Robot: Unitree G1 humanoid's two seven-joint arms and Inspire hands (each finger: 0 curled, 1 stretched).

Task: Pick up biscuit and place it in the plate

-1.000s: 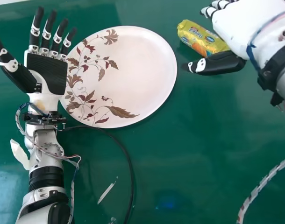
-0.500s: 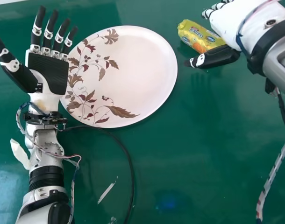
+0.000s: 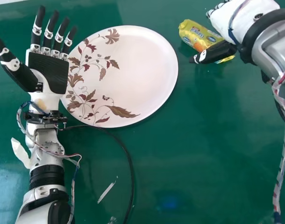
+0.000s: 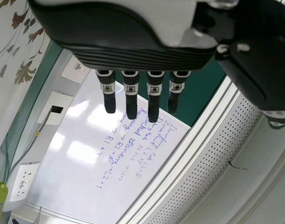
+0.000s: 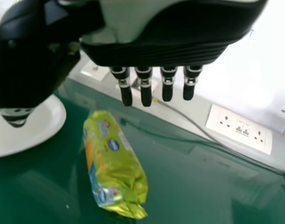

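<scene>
Right hand (image 3: pixel 243 18) wide, beside a yellow biscuit packet (image 3: pixel 194 35) that lies outside the leaf-patterned plate (image 3: pixel 142 70).

Head view: a large, round, pale plate sits on a green tabletop (image 3: pixel 180 163), with brown and dark red leaves and flowers along its left side. The biscuit packet lies flat on the tabletop to the right of the plate, near its far right rim, with a strip of green between the two. From the upper right comes the right hand, its thumb stretched across the packet's near end as seen from above; whether they touch, I cannot tell. The left hand (image 3: pixel 48 72) is spread wide at the plate's left rim. A black cable (image 3: pixel 128 158) curves over the tabletop on the near side of the plate.

Left wrist view: the left hand's fingers (image 4: pixel 153 95) are straight, its thumb out to the side. Part of the leafy plate shows, and part of the packet, along with a power socket (image 4: pixel 24 182) and a whiteboard (image 4: pixel 72 149) with blue handwriting.

Right wrist view: the right hand's fingers are straight and its thumb stands well away from them. The shiny yellow-green packet lies between the plate and a white socket panel (image 5: pixel 240 128).
</scene>
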